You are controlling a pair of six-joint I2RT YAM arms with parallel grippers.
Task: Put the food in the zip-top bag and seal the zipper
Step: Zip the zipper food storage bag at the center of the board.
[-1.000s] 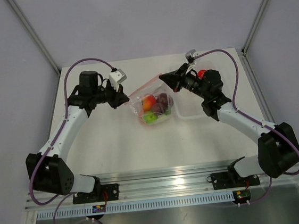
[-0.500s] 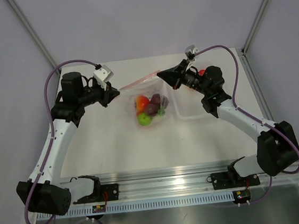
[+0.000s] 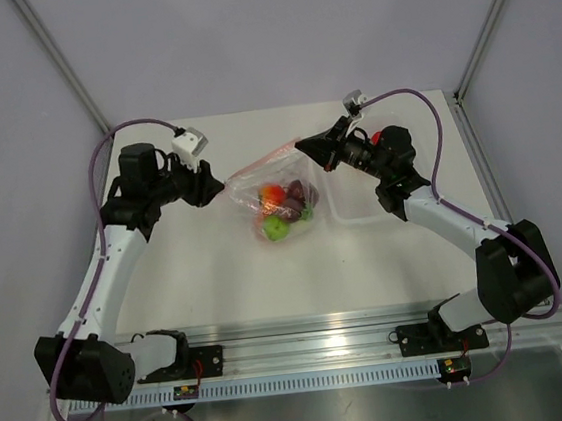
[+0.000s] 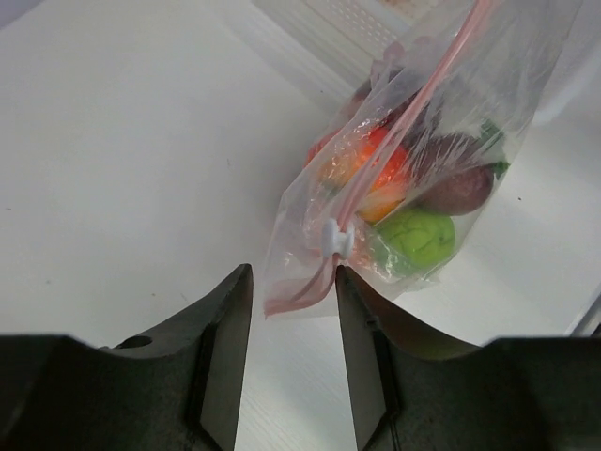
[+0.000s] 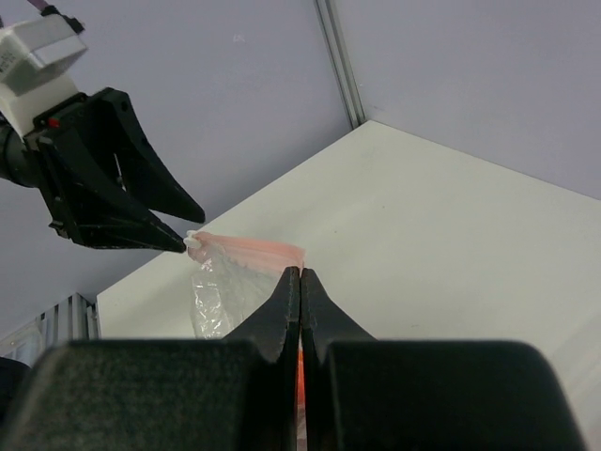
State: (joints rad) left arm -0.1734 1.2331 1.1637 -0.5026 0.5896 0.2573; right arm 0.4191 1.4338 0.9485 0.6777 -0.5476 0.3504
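Most of the food was in the bag (image 3: 271, 193) hanging mid-table, my right gripper (image 5: 300, 277) pinched shut on the zipper's (image 3: 261, 162) right end, left gripper's (image 4: 293, 272) jaws parted around the left corner by the slider (image 4: 336, 238), so sealing looked about finished and next I'd lower it gently.

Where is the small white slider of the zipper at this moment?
In the left wrist view, the white slider sits on the zipper at the zip-top bag's near corner, just ahead of the open left hand.
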